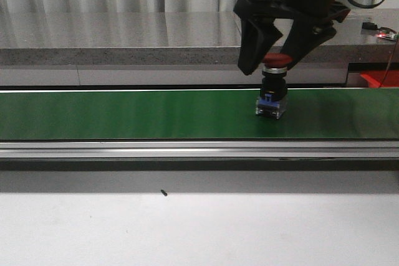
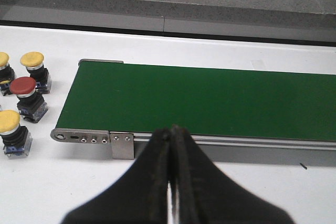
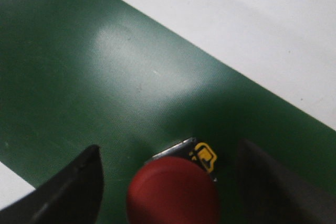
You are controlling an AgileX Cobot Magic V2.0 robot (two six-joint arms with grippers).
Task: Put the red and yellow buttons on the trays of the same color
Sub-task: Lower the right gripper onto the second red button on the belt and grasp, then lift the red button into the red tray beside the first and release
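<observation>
Green belting (image 1: 124,113) runs across the white table (image 1: 199,228) before me, with a grey stone counter (image 1: 112,35) at twelve o'clock beyond it. My right claw (image 1: 275,59) hangs spread wide over the red button (image 1: 275,61), which stands upright on the belt toward three o'clock, its cap between my fingers (image 3: 71,192) with a gap on both sides. My left claw (image 2: 172,132) is pressed closed on nothing, with more yellow buttons (image 2: 32,59) and another red one (image 2: 23,85) on the table off the belt's end.
</observation>
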